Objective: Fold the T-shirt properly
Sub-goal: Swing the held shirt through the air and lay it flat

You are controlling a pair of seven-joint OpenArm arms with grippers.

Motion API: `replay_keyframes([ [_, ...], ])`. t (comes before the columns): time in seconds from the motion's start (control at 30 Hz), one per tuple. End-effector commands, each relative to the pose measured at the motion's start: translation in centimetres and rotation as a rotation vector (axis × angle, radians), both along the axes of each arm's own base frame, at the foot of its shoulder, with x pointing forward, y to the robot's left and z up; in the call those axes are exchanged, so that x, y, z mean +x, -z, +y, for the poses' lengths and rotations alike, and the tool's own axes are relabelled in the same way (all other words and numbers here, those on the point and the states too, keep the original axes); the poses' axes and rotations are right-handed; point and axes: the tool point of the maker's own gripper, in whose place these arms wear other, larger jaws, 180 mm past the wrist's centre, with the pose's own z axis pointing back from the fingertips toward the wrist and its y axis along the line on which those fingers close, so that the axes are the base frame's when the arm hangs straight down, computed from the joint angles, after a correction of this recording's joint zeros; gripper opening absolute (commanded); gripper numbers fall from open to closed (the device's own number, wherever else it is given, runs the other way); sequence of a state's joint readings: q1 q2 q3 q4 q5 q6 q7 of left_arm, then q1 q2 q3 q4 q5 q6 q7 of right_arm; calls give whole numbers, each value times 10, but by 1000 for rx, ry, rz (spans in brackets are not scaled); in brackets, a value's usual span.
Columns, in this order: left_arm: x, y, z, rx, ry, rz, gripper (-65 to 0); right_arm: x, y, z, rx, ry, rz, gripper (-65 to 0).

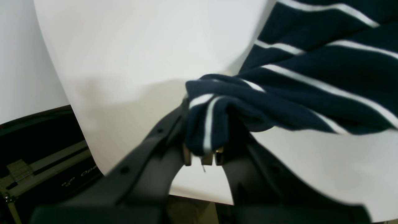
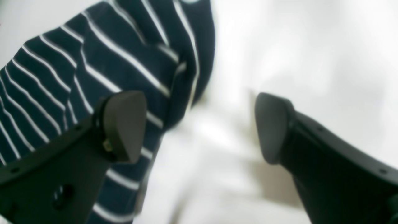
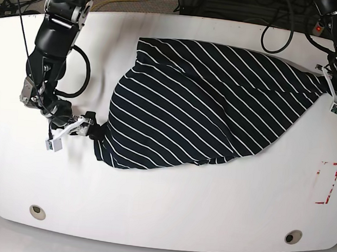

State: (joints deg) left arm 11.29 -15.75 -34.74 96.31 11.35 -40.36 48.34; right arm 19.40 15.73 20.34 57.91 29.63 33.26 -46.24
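The shirt (image 3: 200,105) is lying spread across the table (image 3: 161,214), its far corner pinched tight in the left gripper (image 1: 203,152). The right gripper (image 2: 199,127) is standing wide and empty beside the near hem; it should be closing on that corner before both pull the cloth taut.

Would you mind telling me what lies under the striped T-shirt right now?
Around the T-shirt only the white table shows, so it rests on that. Whatever sits beneath the cloth is covered and cannot be seen.

soft, matt striped cloth t-shirt (image 3: 200,99) lies on a smooth, faintly glossy white table (image 3: 167,208).
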Motion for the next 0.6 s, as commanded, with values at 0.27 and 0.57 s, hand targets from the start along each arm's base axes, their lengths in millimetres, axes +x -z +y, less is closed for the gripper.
replay_keyframes([
  [0.27, 9, -14, 6, 27, 6, -39, -650, 27, 0, 13, 45, 12, -39, -263],
  [0.57, 11, -15, 6, 27, 8, -42, -650, 37, 7, 44, 38, -15, -47, -273],
])
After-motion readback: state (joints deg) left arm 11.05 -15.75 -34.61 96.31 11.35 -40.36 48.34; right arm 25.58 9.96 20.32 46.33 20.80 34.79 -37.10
